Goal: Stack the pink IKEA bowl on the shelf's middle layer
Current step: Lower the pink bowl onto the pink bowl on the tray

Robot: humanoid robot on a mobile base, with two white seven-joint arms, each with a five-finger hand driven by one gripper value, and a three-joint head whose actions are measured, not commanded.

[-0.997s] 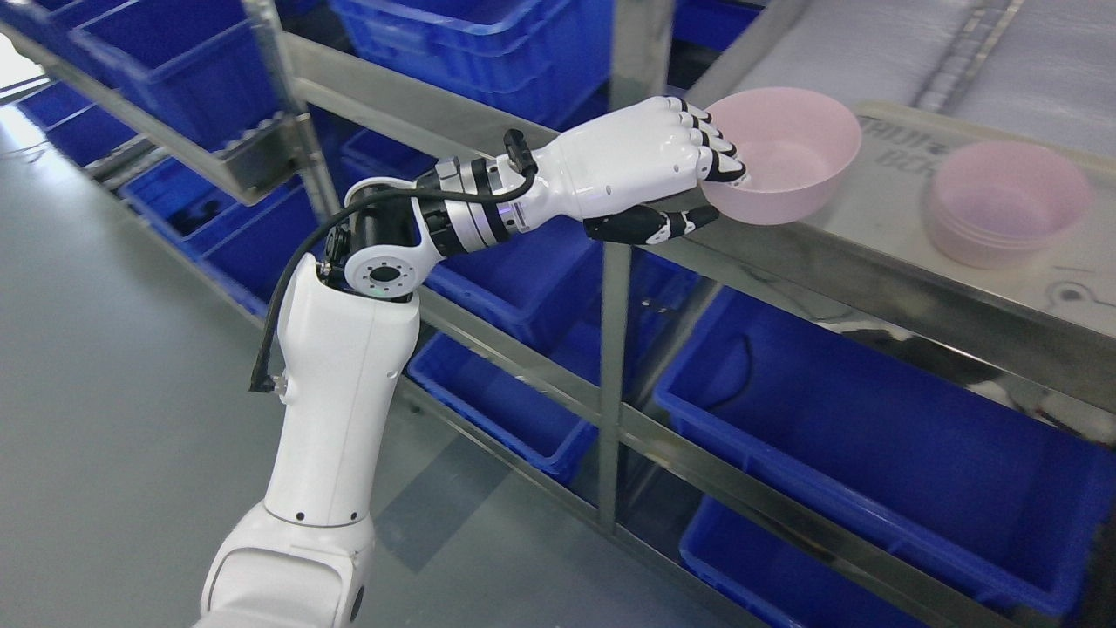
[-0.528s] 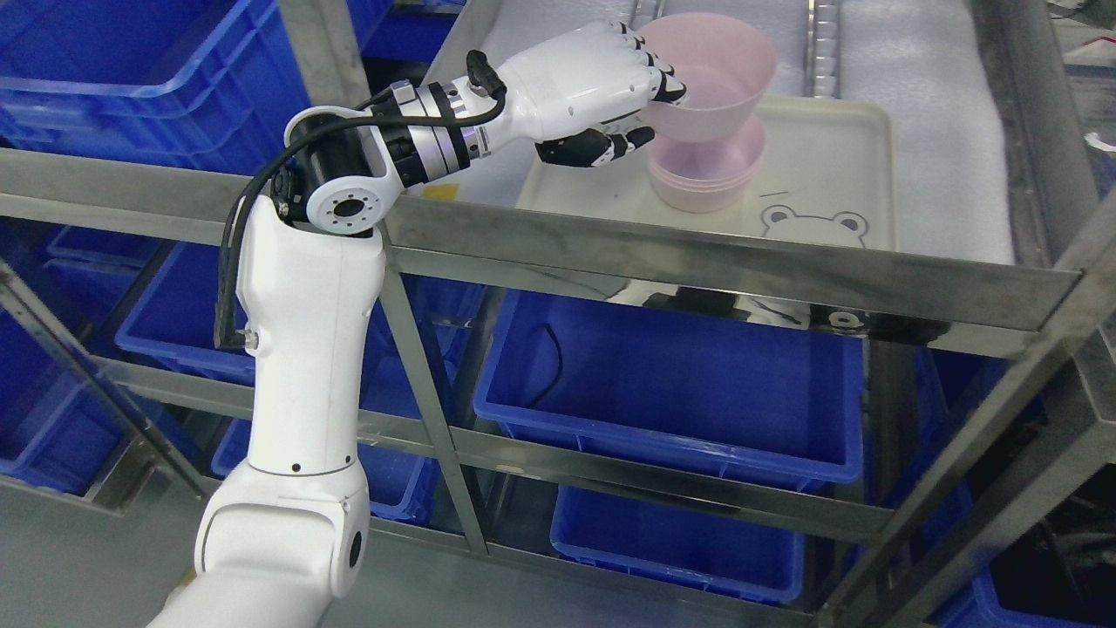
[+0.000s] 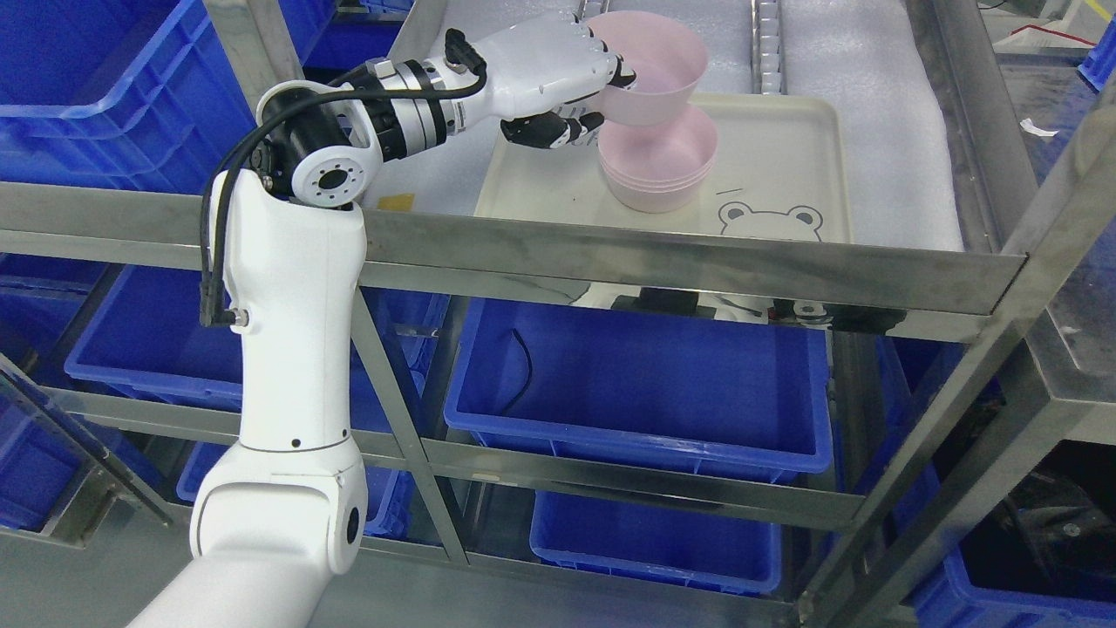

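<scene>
So the left hand (image 3: 571, 74) is gripping the pink bowl (image 3: 649, 74) by its near rim, holding it tilted right above the stack of bowls (image 3: 660, 170) sitting on the cream tray (image 3: 785, 139).

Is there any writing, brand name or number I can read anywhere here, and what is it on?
None can be read.
The cream tray shows a bear face drawing and some lettering, mostly hidden by the left hand.
The pink bowl in the left hand and the stacked bowls show no marking.
</scene>
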